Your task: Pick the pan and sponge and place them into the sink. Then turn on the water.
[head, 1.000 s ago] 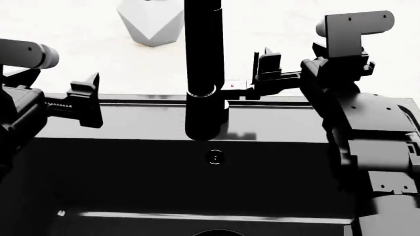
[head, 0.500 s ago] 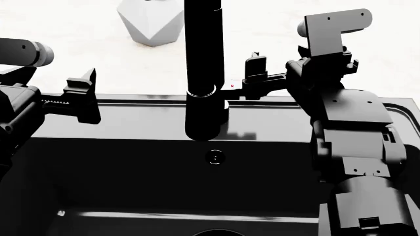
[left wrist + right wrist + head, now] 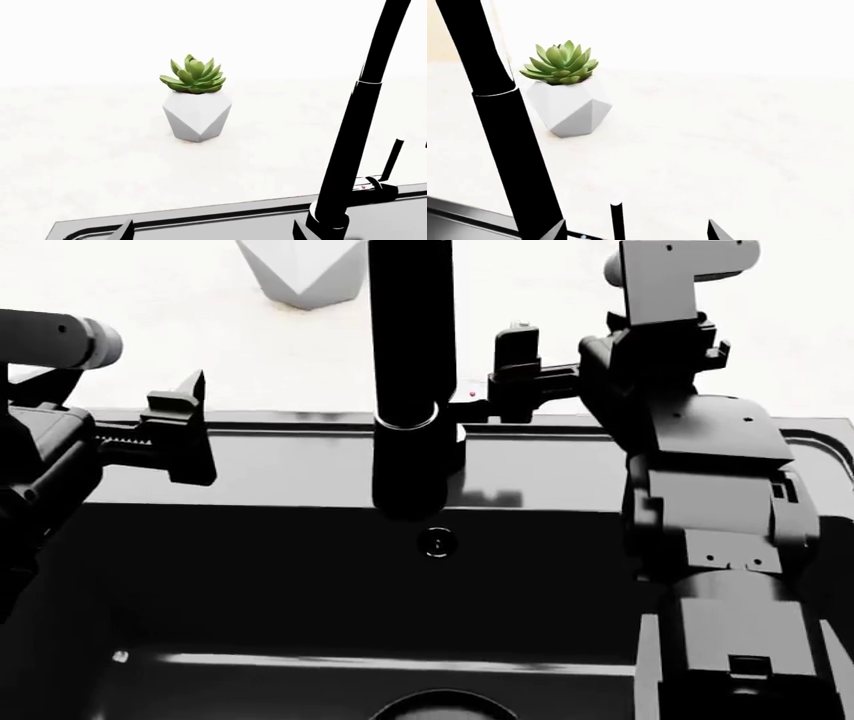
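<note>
right pincer (image 3: 514,370) at faucet (image 3: 411,380) lever, apparently open | left pincer (image 3: 180,435) over sink (image 3: 267,540) rim

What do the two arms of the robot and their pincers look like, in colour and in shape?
Both arms are built of blocky matt black segments with small screw holes and no visible cables. The right arm carries a pale grey L-shaped bracket at its top; the left arm carries a pale grey cylinder. Each black pincer, left and right, has flat angular fingers; a toothed rack shows on the left one.
</note>
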